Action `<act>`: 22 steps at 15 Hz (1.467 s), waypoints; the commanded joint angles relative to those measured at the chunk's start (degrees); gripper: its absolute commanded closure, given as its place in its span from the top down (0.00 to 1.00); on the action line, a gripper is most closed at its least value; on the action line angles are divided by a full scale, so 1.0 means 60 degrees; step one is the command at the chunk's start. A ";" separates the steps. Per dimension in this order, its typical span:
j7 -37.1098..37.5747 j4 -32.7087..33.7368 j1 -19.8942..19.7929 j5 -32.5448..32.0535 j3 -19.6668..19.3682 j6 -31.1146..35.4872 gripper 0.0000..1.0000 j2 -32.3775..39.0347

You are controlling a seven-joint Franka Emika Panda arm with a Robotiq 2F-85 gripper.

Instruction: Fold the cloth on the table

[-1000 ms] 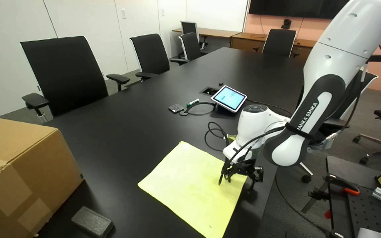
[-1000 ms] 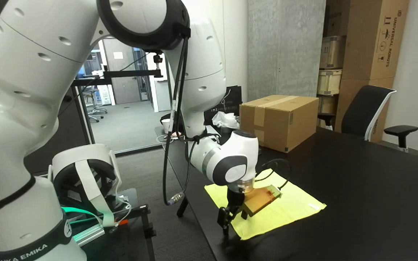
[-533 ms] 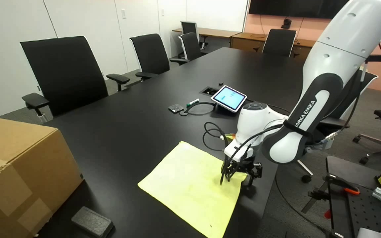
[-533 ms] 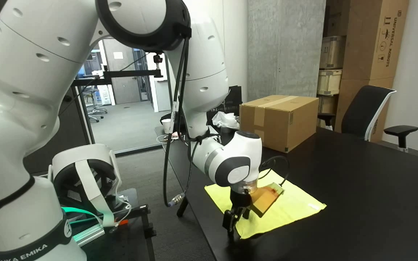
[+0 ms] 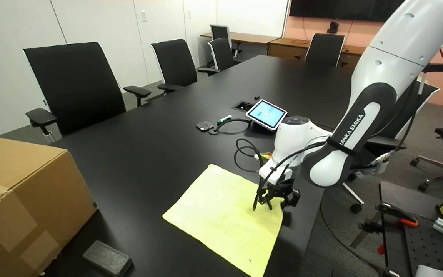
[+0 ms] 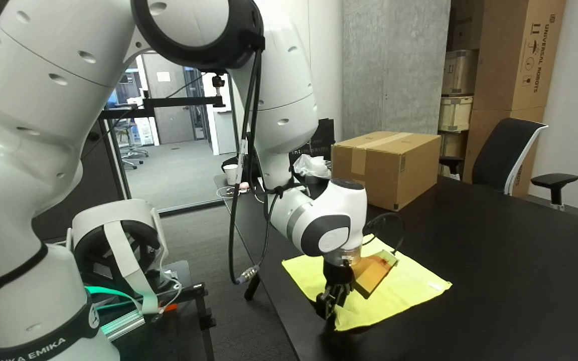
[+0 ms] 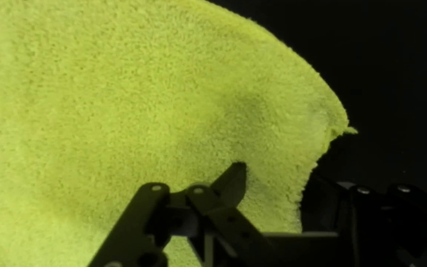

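The cloth (image 5: 221, 223) was spread on the table (image 5: 144, 154), its edge near one corner framed between the parted jaws of the gripper (image 7: 277, 180), which, for a clean fold, was best closed low before any lift was attempted.

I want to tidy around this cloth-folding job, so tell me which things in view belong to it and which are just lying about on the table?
For the job:
yellow cloth
black table beneath it
gripper, open at the cloth's edge

Just lying about:
cardboard box
dark grey block
lit tablet
green-and-white marker
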 commanded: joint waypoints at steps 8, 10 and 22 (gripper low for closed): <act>0.0514 -0.0250 0.0123 0.0903 -0.0298 -0.0820 0.10 -0.0794; 0.0946 -0.0310 0.0218 0.1176 -0.0459 -0.1349 0.09 -0.1191; 0.4845 0.1972 0.1694 0.1232 -0.1487 -0.4209 0.10 -0.1238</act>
